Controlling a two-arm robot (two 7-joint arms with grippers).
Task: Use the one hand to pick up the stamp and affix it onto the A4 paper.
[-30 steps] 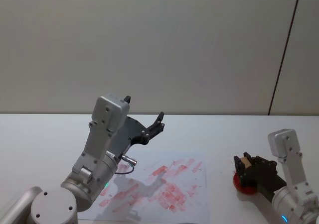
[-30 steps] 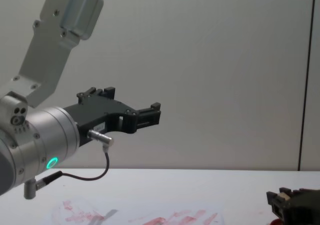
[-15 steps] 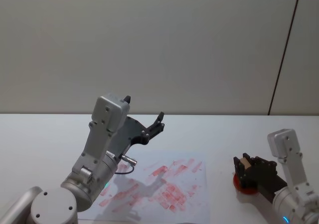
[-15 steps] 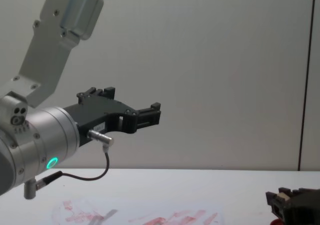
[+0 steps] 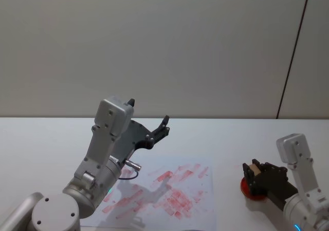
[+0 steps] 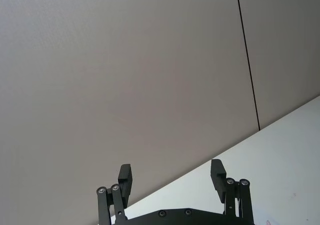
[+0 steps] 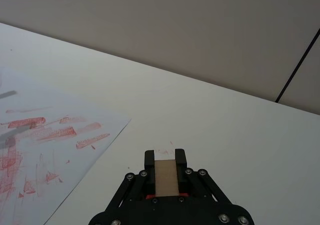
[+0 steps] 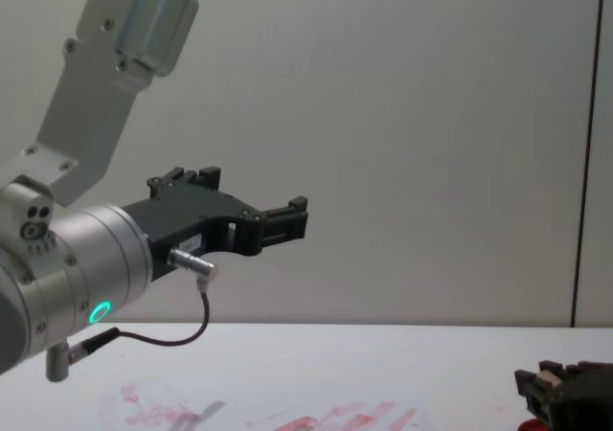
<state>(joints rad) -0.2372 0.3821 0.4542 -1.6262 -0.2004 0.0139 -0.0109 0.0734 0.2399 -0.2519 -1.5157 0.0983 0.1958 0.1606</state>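
From the head view, I had the black two-fingered right gripper (image 5: pixel 251 170) at about four o'clock, its jaws closed on the small light-tan wooden stamp (image 5: pixel 253 168) directly above the flat red round ink pad (image 5: pixel 248 189). I judged it was there to let go of the stamp at the pad, away from the white A4 paper smeared with red prints (image 5: pixel 169 190), which lay well apart at seven o'clock. The left gripper (image 5: pixel 163 126) hung parked above the paper's far edge, jaws spread and empty.

In the left wrist view its fingers (image 6: pixel 125 177) stood wide apart, with nothing between them.

In the right wrist view the stamp's top sat clamped between the jaws, red pad (image 7: pixel 166 195) peeking beneath; the inked face was hidden.

In the chest view the right gripper (image 8: pixel 556 391) was cut off at five o'clock, so I could not tell whether stamp touched pad.
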